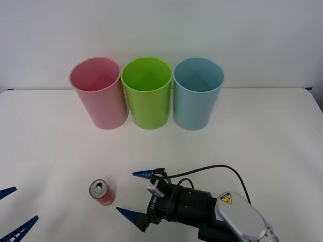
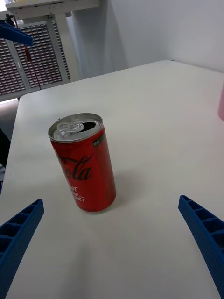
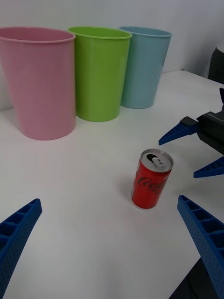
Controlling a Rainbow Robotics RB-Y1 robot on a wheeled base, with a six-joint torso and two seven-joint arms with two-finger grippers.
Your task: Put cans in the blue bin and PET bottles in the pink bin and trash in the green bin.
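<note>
Standing upright on white table [image 1: 262, 131]: red can [image 1: 103, 192]; right end effector [image 1: 135, 194] released beside it

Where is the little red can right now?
The red can stands upright on the white table, front view's lower left, apart from the open right gripper beside it and nearer the robot than the pink bin.

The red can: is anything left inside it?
The red can stands upright on the table, tab opening showing only darkness; contents cannot be seen. The open right gripper faces it.
</note>
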